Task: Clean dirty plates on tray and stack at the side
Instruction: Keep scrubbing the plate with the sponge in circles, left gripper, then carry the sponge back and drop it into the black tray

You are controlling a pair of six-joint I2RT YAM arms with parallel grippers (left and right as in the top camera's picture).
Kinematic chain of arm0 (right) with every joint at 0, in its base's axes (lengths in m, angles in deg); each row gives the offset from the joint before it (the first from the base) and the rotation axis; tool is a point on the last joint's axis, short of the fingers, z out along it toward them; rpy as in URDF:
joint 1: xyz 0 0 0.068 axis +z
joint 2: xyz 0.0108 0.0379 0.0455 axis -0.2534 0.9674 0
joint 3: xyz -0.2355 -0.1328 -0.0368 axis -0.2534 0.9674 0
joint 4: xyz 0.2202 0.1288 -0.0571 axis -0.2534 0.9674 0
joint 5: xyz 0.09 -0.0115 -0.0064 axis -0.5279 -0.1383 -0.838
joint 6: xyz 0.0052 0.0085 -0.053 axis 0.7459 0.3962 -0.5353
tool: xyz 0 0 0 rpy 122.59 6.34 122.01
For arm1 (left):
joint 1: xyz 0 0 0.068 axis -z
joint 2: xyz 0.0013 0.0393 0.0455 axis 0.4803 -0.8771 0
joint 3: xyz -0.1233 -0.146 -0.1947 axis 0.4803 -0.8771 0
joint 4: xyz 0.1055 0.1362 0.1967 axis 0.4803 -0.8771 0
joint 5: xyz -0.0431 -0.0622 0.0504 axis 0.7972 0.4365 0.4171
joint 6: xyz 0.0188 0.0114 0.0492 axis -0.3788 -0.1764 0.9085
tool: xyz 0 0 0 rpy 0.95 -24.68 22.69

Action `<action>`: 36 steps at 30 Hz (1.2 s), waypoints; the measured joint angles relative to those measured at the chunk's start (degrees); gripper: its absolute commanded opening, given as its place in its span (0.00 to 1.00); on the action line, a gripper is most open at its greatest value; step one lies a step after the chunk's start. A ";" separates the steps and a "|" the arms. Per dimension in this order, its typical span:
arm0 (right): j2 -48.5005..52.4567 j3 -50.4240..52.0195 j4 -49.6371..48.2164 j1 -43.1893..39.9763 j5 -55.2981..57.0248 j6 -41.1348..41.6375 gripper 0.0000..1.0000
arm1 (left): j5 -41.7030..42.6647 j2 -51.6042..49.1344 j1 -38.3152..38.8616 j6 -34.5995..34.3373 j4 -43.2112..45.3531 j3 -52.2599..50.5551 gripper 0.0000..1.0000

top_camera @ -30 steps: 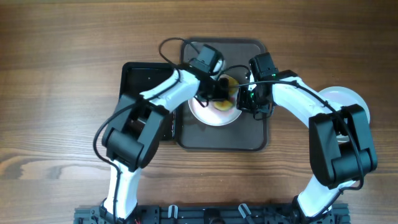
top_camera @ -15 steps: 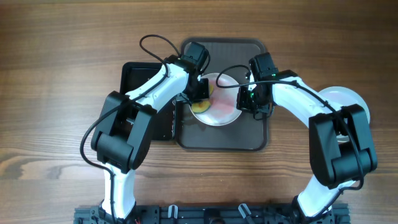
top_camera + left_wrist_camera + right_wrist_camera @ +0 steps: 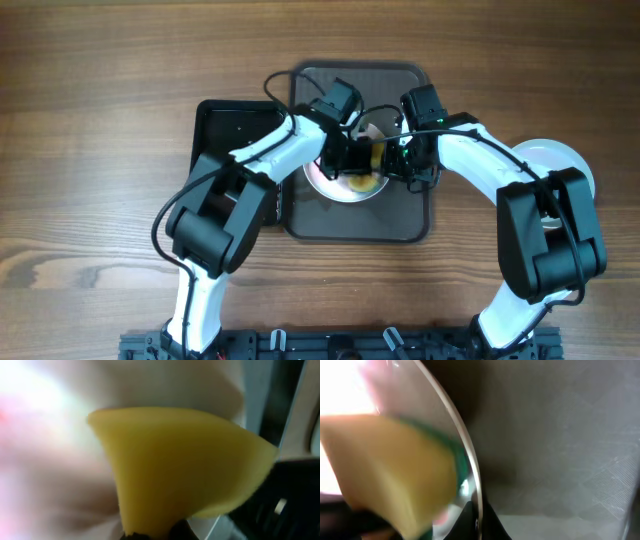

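A white plate (image 3: 345, 187) lies on the dark tray (image 3: 360, 225). My left gripper (image 3: 350, 155) is shut on a yellow sponge (image 3: 362, 160) with a green backing, pressed onto the plate's right half. In the left wrist view the sponge (image 3: 185, 465) fills the frame over the blurred white plate (image 3: 50, 460), which carries a faint pink tinge. My right gripper (image 3: 400, 160) is shut on the plate's right rim (image 3: 465, 450); its dark fingers (image 3: 492, 527) pinch the edge above the tray (image 3: 560, 450), with the sponge (image 3: 390, 465) just inside.
A glossy black tub (image 3: 225, 130) sits against the tray's left side, partly under my left arm. A white plate (image 3: 560, 158) rests on the wooden table at the right, under my right arm's elbow.
My left gripper swept the sponge to the plate's left side, then back to its right half. The right gripper kept its hold on the rim without moving.
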 measured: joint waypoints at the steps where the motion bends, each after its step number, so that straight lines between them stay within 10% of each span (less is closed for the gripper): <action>1: 0.00 0.00 0.00 0.00 0.00 0.00 0.04 | 0.26 0.11 -0.20 0.00 -0.96 0.00 0.04; 28: 0.02 -0.02 -0.26 0.00 0.00 -0.22 0.05 | -21.20 24.33 -15.82 2.38 -27.71 -2.25 0.04; 36: 0.15 0.09 -2.16 0.00 0.00 -0.44 0.04 | -29.79 24.63 -23.12 2.80 -15.87 -14.99 0.04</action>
